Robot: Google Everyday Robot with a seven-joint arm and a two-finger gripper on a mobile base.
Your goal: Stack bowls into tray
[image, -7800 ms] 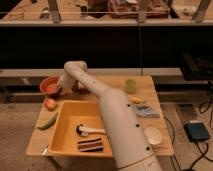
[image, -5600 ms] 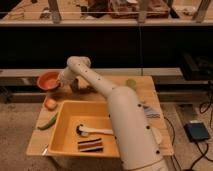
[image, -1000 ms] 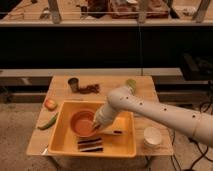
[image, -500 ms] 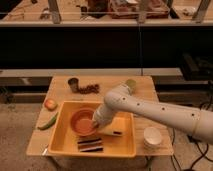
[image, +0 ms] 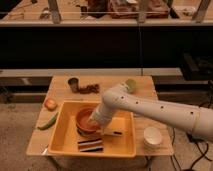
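The orange-red bowl (image: 86,120) sits inside the large yellow-orange tray (image: 65,135), in its left-centre part. My gripper (image: 93,120) is down in the tray at the bowl's right rim, at the end of the white arm (image: 150,111) that reaches in from the right. The arm's end covers the bowl's right side. A dark striped item (image: 90,145) and a pale flat object (image: 114,132) also lie in the tray.
On the wooden table (image: 145,89): a small dark cup (image: 73,83), a brown clump (image: 88,89), a green cup (image: 130,85), an apple (image: 50,104), a green vegetable (image: 48,121), and a white bowl (image: 152,135) at the right front.
The bowl went from the table's left back into the tray with the gripper. Over the last second the arm has hardly moved above the bowl.
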